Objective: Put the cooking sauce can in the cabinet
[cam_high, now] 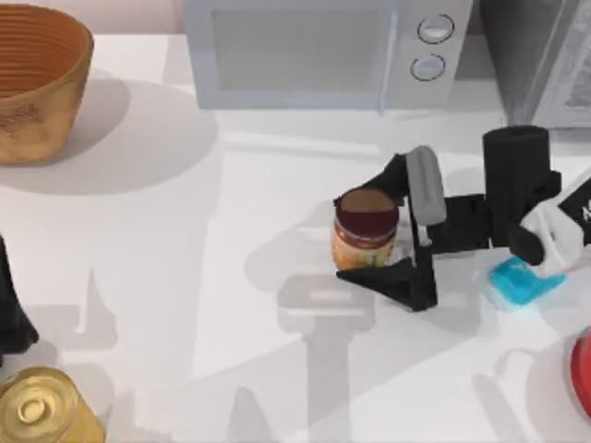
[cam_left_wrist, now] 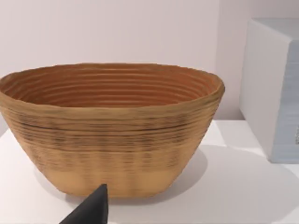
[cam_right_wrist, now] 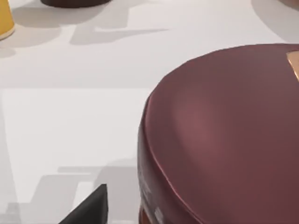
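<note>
Top view. Cooking sauce can (cam_high: 366, 231): upright on the white tabletop (cam_high: 185, 277), right of centre, dark maroon top, orange-yellow label. Right gripper (cam_high: 374, 226): reaching in from the right, jaws spread wide with one finger (cam_high: 386, 175) on the far side of the can and the other finger (cam_high: 388, 277) on the near side; whether either touches the can cannot be told. Cabinet (cam_high: 545, 55): dark grey, at the far right corner, partly seen, well apart from the can. White microwave (cam_high: 323, 51): at the far edge, two round knobs, just left of the cabinet. Woven basket (cam_high: 37, 83): far left corner. Gold can (cam_high: 42, 411): near left corner, ringed lid. Blue object (cam_high: 519, 281): flat on the tabletop below the right arm. Red object (cam_high: 582, 374): at the right edge, cut off. Left arm (cam_high: 11, 314): parked at the left edge.

Left wrist view. Basket (cam_left_wrist: 112, 126): upright, ribbed. One dark fingertip (cam_left_wrist: 91, 210); the state of the left jaws cannot be told.

Right wrist view. Can top (cam_right_wrist: 224, 130): close under the camera. One dark fingertip (cam_right_wrist: 91, 207) beside it.
</note>
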Controlling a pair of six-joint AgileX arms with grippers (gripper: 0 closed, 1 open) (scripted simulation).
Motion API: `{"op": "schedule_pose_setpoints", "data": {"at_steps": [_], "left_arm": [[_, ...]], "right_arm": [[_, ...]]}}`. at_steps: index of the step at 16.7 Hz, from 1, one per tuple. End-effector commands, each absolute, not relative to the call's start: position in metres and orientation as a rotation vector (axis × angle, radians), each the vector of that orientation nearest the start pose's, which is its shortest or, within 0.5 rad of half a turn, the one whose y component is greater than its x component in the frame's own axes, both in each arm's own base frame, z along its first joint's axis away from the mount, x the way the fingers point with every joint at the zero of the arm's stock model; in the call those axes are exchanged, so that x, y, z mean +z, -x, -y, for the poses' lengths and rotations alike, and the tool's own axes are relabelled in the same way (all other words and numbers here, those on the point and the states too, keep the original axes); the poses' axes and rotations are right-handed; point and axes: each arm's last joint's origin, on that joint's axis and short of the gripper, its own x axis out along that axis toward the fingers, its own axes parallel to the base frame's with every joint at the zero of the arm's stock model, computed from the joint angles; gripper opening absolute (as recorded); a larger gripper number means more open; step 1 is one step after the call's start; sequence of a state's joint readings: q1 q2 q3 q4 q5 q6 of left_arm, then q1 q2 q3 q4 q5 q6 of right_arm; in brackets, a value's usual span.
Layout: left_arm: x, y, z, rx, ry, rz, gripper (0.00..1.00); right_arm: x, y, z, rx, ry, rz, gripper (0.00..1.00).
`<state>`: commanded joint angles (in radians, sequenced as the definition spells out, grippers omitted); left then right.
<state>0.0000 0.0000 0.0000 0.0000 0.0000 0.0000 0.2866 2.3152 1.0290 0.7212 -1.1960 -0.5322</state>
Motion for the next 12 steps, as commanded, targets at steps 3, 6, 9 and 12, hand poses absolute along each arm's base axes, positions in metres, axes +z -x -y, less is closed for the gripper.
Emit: {"op": "schedule_pose_setpoints", "data": {"at_steps": [3,6,9,12], "left_arm": [[0.16,-0.1057,0.0012,0.0,0.0,0.0,1.0],[0.16,-0.1057,0.0012,0.0,0.0,0.0,1.0],[0.16,-0.1057,0.0012,0.0,0.0,0.0,1.0],[0.16,-0.1057,0.0012,0.0,0.0,0.0,1.0]], "right_arm": [[0.031,-0.3705,-0.1457,1.555,0.156,-0.157,1.0],[0.031,-0.3705,-0.1457,1.555,0.156,-0.157,0.92],[0.031,-0.3705,-0.1457,1.555,0.156,-0.157,0.7],[0.031,-0.3705,-0.1457,1.555,0.156,-0.157,0.47]]}}
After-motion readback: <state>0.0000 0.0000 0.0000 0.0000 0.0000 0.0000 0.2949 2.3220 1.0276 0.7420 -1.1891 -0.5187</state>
